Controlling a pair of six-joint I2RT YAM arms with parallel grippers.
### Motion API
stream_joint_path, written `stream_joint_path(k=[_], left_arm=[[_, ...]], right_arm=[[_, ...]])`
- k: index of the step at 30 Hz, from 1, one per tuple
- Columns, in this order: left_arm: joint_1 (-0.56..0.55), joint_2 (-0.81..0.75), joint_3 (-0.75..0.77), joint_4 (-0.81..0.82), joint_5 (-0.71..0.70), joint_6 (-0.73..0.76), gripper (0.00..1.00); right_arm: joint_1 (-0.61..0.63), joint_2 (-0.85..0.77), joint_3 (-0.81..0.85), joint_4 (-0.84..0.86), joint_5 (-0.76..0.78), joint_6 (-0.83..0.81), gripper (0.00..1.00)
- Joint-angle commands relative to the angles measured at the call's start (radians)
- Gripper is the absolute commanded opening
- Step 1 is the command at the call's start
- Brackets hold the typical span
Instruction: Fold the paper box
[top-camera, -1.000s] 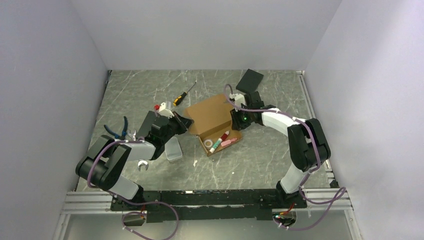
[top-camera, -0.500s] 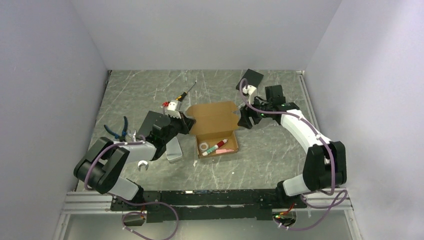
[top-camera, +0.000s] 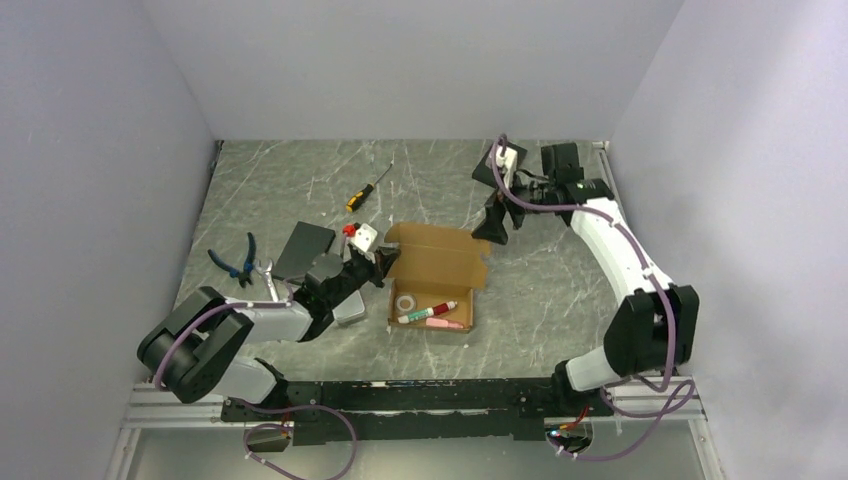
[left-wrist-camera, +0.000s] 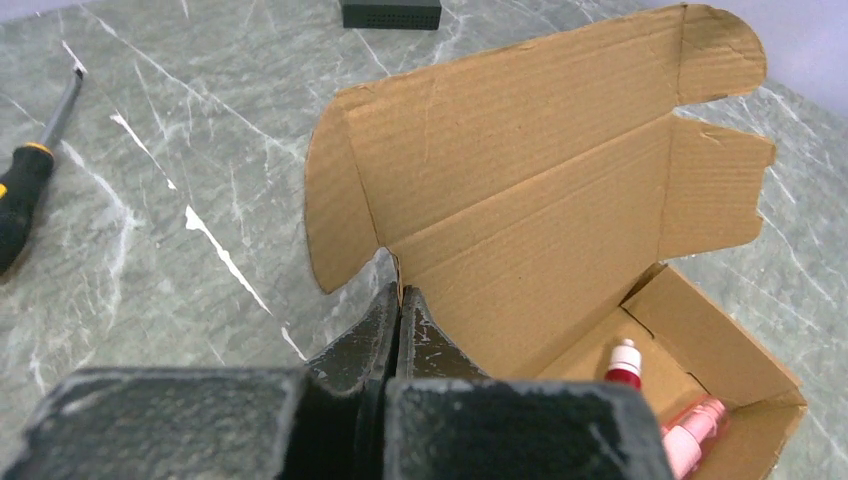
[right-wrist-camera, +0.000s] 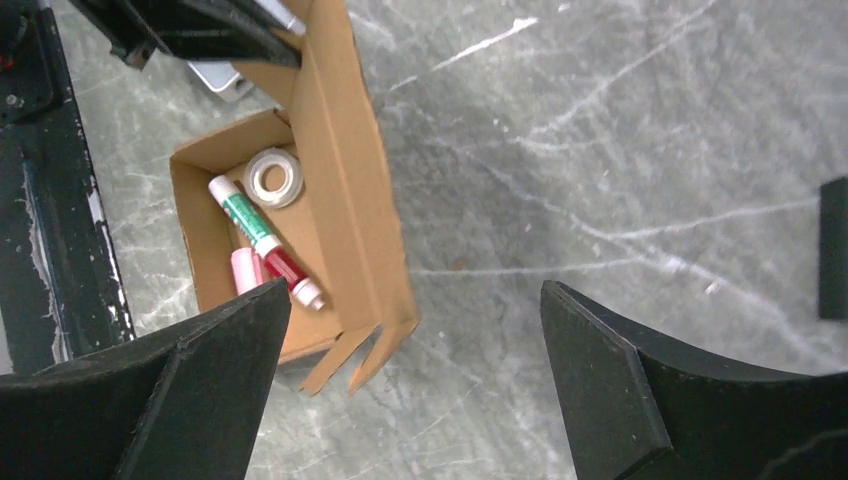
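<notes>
Beside grey tin (top-camera: 347, 309) | left jaws pinch paper box (top-camera: 440, 262) wall | right jaws spread, off it | screwdriver (top-camera: 362, 194) beyond

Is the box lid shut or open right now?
Open: the lid of the paper box stands up, and the tape roll and marker inside show.

No legible text, label, brand or number anywhere. Paper box (left-wrist-camera: 520, 190) plain, unprinted. Marker (right-wrist-camera: 262, 240) in box: print too small to read.
</notes>
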Motion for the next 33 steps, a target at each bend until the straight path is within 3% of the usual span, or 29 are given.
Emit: stream_joint_path(k=[1,4,9,15,20,22,25,33], left_arm=[[-0.019,-0.041,-0.031,0.1,-0.038,0.117,0.0],[-0.029,-0.04,-0.037,0.112,-0.046,0.125,0.0],[-0.039,-0.044,-0.045,0.118,-0.056,0.132,0.0],[-0.042,-0.045,-0.058,0.142,-0.072,0.125,0.0],[-0.043,-0.026,-0.066,0.172,-0.086,0.104,0.0],[-0.043,-0.019,-0.067,0.177,-0.099,0.081,0.0],[-0.043,-0.02,-0.071,0.183,-0.101,0.044,0.16],[-0.043,-0.165,-0.115,0.102,-0.174,-0.075,0.53]], right_arm=[[0.052,0.126,0.238,-0.272,-0.061,-0.214,1.0],[0.132,0.225,0.359,-0.383,-0.028,-0.25,1.0],[0.236,0.296,0.38,-0.353,0.048,-0.178,0.94],[0.261,0.382,0.434,-0.401,0.063,-0.166,0.6],[0.266,0.381,0.434,-0.389,0.088,-0.157,0.18],[0.266,0.369,0.426,-0.375,0.106,-0.161,0.08],[0.267,0.35,0.422,-0.372,0.123,-0.186,0.0],[0.274,0.284,0.411,-0.364,0.239,-0.267,0.0]])
